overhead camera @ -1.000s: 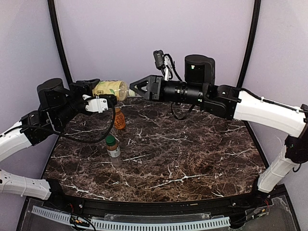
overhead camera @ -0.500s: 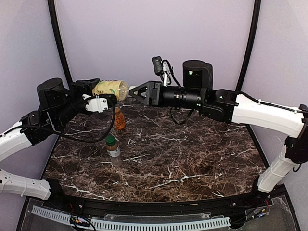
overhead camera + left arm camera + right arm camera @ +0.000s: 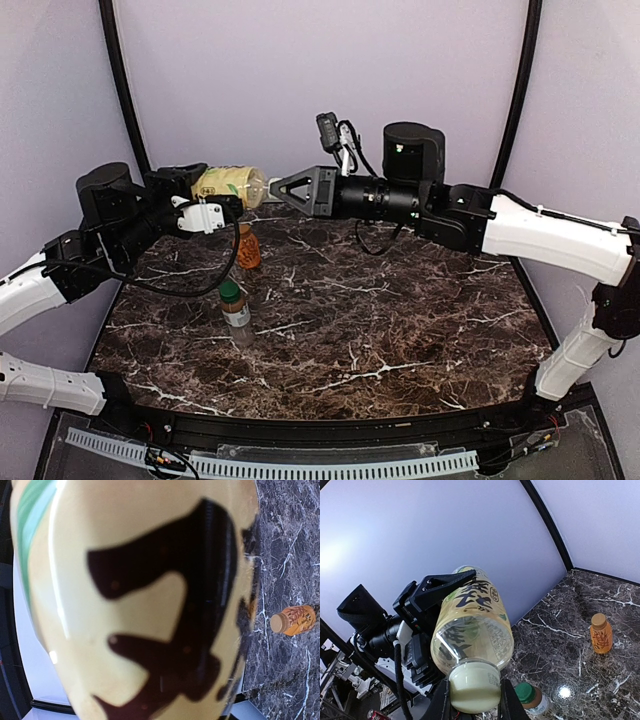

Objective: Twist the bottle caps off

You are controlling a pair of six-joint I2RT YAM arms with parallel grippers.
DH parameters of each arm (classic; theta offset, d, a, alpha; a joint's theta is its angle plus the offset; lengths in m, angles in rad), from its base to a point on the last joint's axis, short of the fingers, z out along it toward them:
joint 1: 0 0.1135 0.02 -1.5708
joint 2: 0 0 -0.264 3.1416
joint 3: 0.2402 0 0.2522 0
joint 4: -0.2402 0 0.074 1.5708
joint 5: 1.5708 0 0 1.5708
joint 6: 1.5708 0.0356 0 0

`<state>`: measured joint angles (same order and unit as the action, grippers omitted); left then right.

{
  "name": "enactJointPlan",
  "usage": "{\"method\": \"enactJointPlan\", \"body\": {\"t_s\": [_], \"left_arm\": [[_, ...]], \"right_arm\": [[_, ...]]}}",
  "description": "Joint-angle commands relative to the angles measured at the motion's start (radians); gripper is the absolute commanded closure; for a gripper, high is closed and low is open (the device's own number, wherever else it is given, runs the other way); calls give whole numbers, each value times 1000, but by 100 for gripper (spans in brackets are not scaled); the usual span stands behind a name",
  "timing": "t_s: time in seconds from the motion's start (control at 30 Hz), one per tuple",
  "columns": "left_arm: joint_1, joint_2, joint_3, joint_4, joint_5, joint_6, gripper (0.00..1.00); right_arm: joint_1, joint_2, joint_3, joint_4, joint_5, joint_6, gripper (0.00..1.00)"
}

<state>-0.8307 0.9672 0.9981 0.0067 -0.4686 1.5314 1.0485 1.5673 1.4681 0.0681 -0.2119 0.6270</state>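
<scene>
Blurring left view: bottle (image 3: 140,600); right gripper (image 3: 475,690) clamps cap (image 3: 474,682).

The clearest lettering on my feeds is on the tea bottle (image 3: 472,615). In the right wrist view its label carries bold black brush characters running along the body. They look East Asian in style, but I cannot make them out. A small oval mark sits at their 2 o'clock end, and what looks like fine print lies toward 5 o'clock, too small to read. The left wrist view shows only blurred black strokes. The orange bottle (image 3: 601,634), at 3 o'clock, bears an illegible brownish design. The label on the clear bottle (image 3: 237,315) is too small for me to read.
</scene>
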Motion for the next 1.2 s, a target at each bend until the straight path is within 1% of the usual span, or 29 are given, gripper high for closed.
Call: {"method": "enactJointPlan", "body": {"t_s": [0.0,0.03,0.07,0.1,0.13,0.17,0.2,0.23,0.33,0.37,0.4,0.53,0.63,0.73,0.83,0.9,0.93,0.97,1.0,1.07,1.1,1.17], "left_arm": [[-11,-9,32,-107,24,-90,71],[-11,-4,54,-248,63,-186,72],[-11,0,110,-327,98,-241,73],[-11,11,136,-494,178,-327,75],[-11,16,176,-565,224,-367,76],[-11,24,189,-663,301,-429,77],[-11,27,206,-699,356,-457,78],[-11,32,210,-751,379,-497,80],[-11,36,221,-807,456,-536,81],[-11,37,223,-820,461,-552,82],[-11,38,230,-824,496,-558,82],[-11,44,257,-864,550,-577,83],[-11,48,271,-893,564,-577,84],[-11,49,272,-895,569,-573,84],[-11,51,274,-892,567,-571,84],[-11,51,277,-888,560,-574,84],[-11,50,278,-883,556,-575,85],[-11,49,278,-879,545,-576,85],[-11,47,277,-866,536,-574,84],[-11,41,264,-835,502,-570,84],[-11,39,259,-806,468,-564,84],[-11,30,240,-745,407,-554,84]], "right_arm": [[-1,-5,24,2,-143,-148,100],[5,-1,44,-35,-180,-225,100],[11,1,61,-86,-186,-306,100],[20,5,78,-140,-175,-395,100],[29,8,93,-183,-168,-472,100],[38,13,105,-225,-157,-548,100],[47,21,118,-263,-142,-606,100],[56,30,134,-302,-131,-672,100],[88,53,171,-395,-88,-844,100],[100,53,166,-407,-63,-906,100],[112,49,159,-411,-41,-980,100],[140,16,123,-406,25,-1180,100],[156,-12,107,-406,40,-1296,100],[173,-17,97,-406,76,-1376,100],[199,-5,89,-405,196,-1444,100],[208,-9,79,-383,253,-1441,64],[208,-14,75,-369,262,-1421,43],[209,-25,66,-350,265,-1381,29],[208,-40,56,-324,262,-1347,22],[207,-75,32,-277,245,-1261,11],[208,-93,22,-256,238,-1217,8],[206,-129,3,-219,234,-1107,7]]}}
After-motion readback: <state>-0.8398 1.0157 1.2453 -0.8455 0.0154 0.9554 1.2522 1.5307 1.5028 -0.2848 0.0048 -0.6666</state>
